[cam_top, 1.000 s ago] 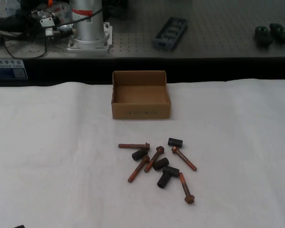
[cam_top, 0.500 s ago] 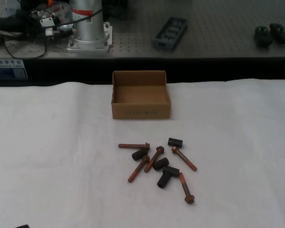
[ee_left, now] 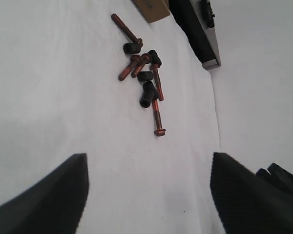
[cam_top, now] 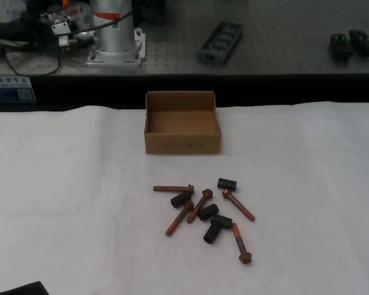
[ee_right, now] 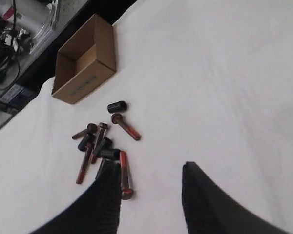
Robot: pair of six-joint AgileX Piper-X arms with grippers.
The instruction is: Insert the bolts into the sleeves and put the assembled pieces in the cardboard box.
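Looking out from my end, I see the left gripper [ee_left: 149, 163] with its fingers spread wide and the right gripper [ee_right: 151, 168] likewise parted, both above a white cloth [cam_top: 80, 203]. Ahead lies a loose heap of rusty bolts [cam_top: 238, 239] crossing and touching short black sleeves [cam_top: 210, 233]. Beyond the heap, apart from it, sits the cardboard box [cam_top: 182, 145], open on top. Farther back, a dark bench [cam_top: 283, 37] carries a metal column [cam_top: 114, 24] and a blue tray [cam_top: 220, 42].

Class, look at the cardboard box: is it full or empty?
Empty: the box shows bare cardboard inside; the bolts and sleeves all lie loose on the cloth.
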